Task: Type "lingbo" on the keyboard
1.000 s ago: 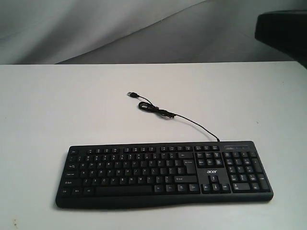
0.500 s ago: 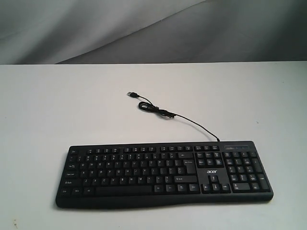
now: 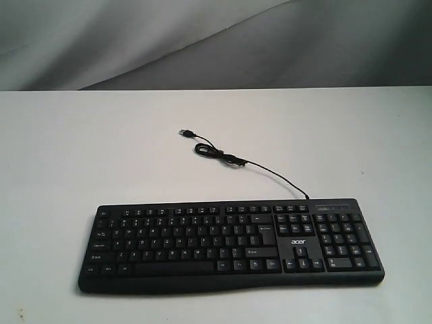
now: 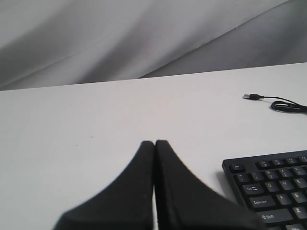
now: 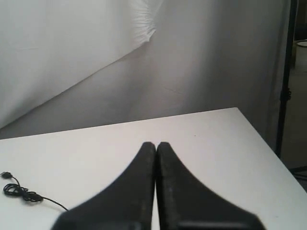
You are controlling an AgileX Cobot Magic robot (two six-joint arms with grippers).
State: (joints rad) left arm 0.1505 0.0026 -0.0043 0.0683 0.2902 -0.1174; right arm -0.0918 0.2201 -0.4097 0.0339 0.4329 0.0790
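The wide black keyboard point(image 3: 233, 244) with white legends and an "acer" logo lies flat near the table's front edge. Its thin black USB cable point(image 3: 223, 155) coils behind it, unplugged. Neither arm shows in the exterior view. In the left wrist view, my left gripper point(image 4: 154, 143) is shut with nothing between its fingers, above bare table beside the keyboard's Esc corner point(image 4: 268, 184). My right gripper point(image 5: 156, 143) is also shut and empty, over bare table with the cable's plug end point(image 5: 19, 191) off to one side.
The white table point(image 3: 81, 148) ends at a grey draped backdrop point(image 3: 202, 40). In the right wrist view, the table's side edge point(image 5: 259, 134) drops off near a dark stand pole point(image 5: 285, 76).
A dark arm part at the upper right of the exterior view one second ago has left the frame. The keyboard and cable have not moved.
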